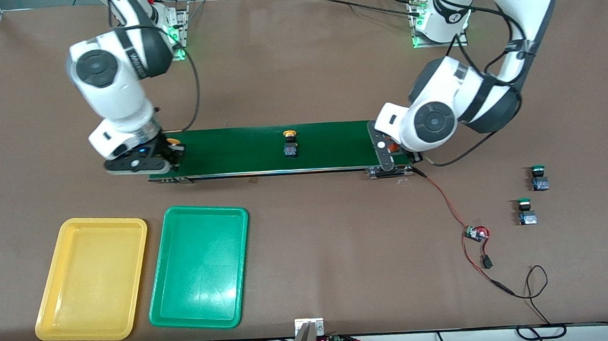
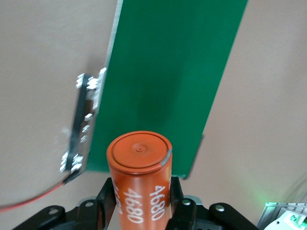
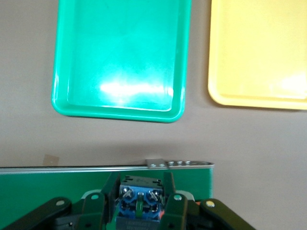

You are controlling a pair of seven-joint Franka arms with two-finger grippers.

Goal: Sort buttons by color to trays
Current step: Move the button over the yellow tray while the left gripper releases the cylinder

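Note:
Over the conveyor end by the right arm's base, my right gripper (image 1: 173,154) (image 3: 139,203) is shut on a yellow-capped button (image 1: 173,142), whose blue base (image 3: 138,196) shows between the fingers. A second yellow button (image 1: 291,142) stands mid-belt. Two green buttons (image 1: 539,177) (image 1: 525,211) stand on the table toward the left arm's end. The yellow tray (image 1: 92,279) (image 3: 259,52) and green tray (image 1: 199,266) (image 3: 120,48) lie empty side by side, nearer the camera than the belt. My left gripper (image 1: 394,151) (image 2: 141,203) is shut on an orange cylinder (image 2: 139,167) marked 4680, over the belt's other end.
The long dark-green conveyor belt (image 1: 238,151) (image 2: 168,72) (image 3: 48,191) crosses the table's middle. A red wire runs from it to a small circuit board (image 1: 476,233), with black cable loops nearer the camera. A metal bracket (image 1: 309,333) sits at the front edge.

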